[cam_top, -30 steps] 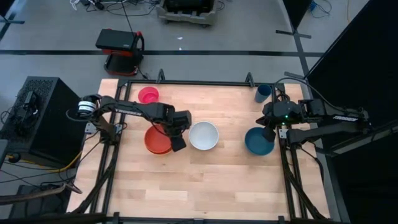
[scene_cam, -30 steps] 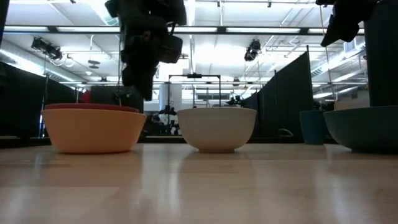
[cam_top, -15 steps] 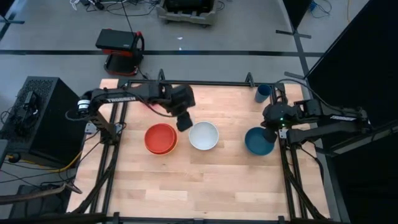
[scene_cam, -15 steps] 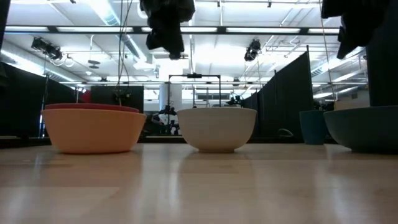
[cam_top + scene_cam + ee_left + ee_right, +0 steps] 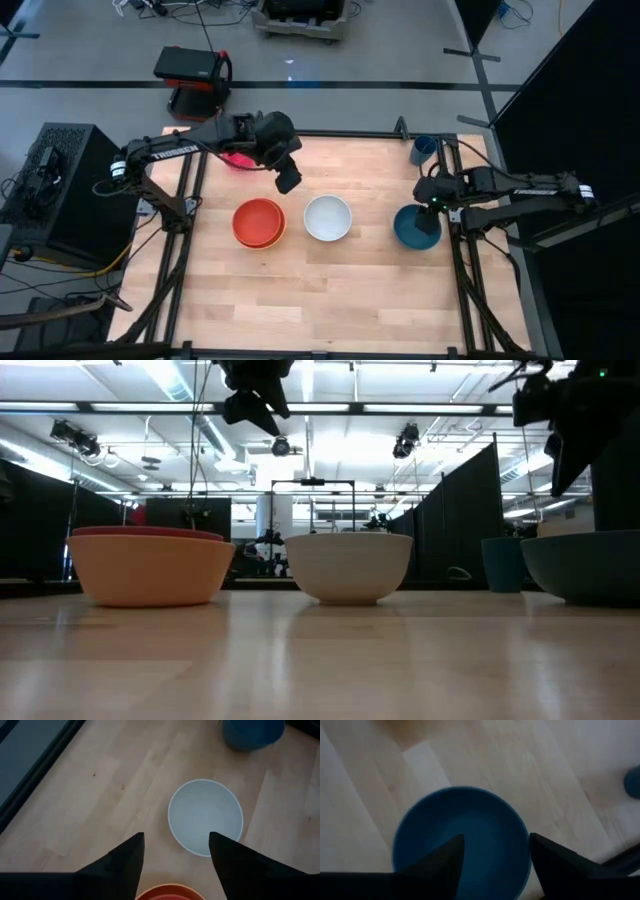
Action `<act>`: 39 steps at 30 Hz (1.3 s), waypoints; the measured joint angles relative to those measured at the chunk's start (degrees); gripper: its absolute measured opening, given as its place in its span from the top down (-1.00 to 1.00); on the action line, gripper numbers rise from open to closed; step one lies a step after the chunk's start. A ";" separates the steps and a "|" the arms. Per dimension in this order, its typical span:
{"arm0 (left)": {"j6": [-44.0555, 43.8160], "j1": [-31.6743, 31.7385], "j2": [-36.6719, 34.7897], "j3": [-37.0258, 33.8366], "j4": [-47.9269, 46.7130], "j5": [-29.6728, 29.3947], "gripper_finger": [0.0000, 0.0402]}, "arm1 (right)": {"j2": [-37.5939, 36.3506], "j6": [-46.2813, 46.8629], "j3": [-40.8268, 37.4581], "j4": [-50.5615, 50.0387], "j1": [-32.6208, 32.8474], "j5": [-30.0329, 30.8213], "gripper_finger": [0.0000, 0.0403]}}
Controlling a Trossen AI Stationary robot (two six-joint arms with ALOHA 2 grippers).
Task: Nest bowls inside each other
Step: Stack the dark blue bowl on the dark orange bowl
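The red bowl sits nested in the orange bowl at the table's left middle. To its right stands the pale white bowl, and farther right the teal-blue bowl. The pink bowl lies at the far left, partly under my left arm. My left gripper hangs open, high above the table between the pink and white bowls, holding nothing. My right gripper is open above the teal-blue bowl's right side, clear of it.
A small dark blue cup stands at the far right corner, just beyond my right arm. Bare wood fills the near half of the table. A black frame rail borders the table on each side.
My left gripper has left the rim of the red bowl, risen high and swung toward the far edge. The red bowl stays in the orange one. My right gripper has sunk toward the teal-blue bowl and tipped further downward.
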 joint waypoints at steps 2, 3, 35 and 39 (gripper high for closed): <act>0.01 0.51 -0.63 0.06 -0.08 0.00 -0.03 | 0.36 0.00 -1.18 0.30 -0.29 -0.22 -0.05; 0.01 0.76 -0.95 0.09 -0.12 0.00 -0.06 | 0.54 0.00 -1.77 0.45 -0.44 -0.33 -0.10; -1.07 0.91 -1.18 0.11 -0.11 0.96 -0.07 | 8.55 -0.20 -5.26 1.57 -13.20 -6.34 0.02; -1.30 0.91 -1.18 0.11 -0.11 0.96 -0.07 | 9.81 -0.20 -5.26 1.62 -13.24 -6.39 0.04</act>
